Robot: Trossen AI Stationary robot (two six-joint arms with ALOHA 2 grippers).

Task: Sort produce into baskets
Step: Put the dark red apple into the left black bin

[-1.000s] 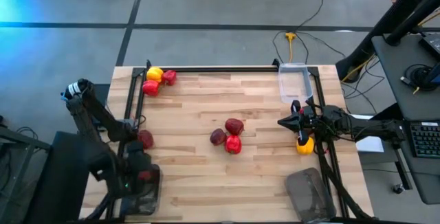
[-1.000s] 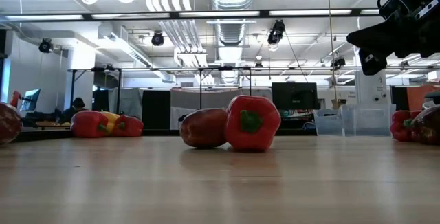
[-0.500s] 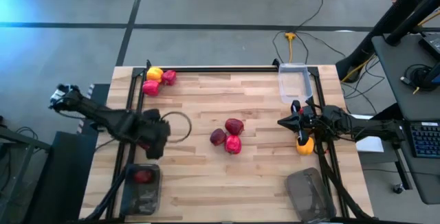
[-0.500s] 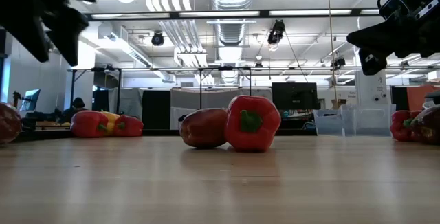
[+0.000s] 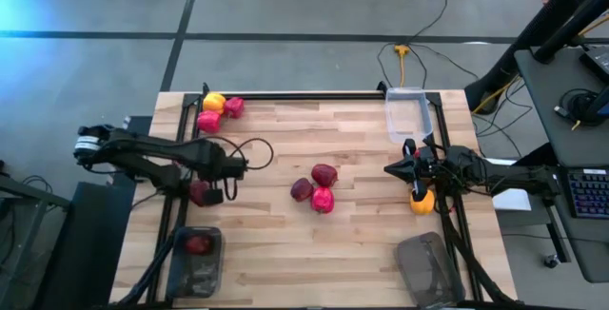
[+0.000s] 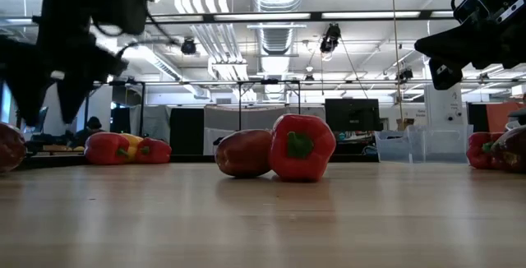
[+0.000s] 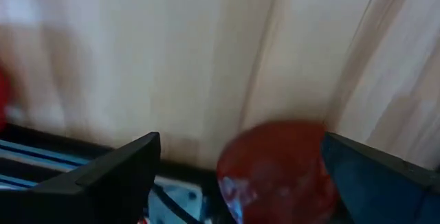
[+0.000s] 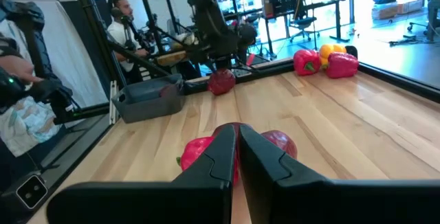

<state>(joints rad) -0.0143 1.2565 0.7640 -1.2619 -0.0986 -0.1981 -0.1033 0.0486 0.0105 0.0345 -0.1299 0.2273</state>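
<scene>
We saw the left gripper (image 5: 225, 165) hanging with its jaws spread wide and nothing between them, just above a dark red apple (image 7: 278, 169) at the wooden table's (image 5: 352, 243) left edge. The right gripper (image 5: 391, 169) hovered with fingers pressed together, empty, right of the middle cluster of two apples (image 5: 302, 189) and a pepper (image 5: 323, 199). Nearest the left gripper, a dark bin (image 5: 195, 261) held one red piece. A clear bin (image 5: 408, 116) sat at the far right corner. A person (image 8: 127, 19) sat beyond the table.
</scene>
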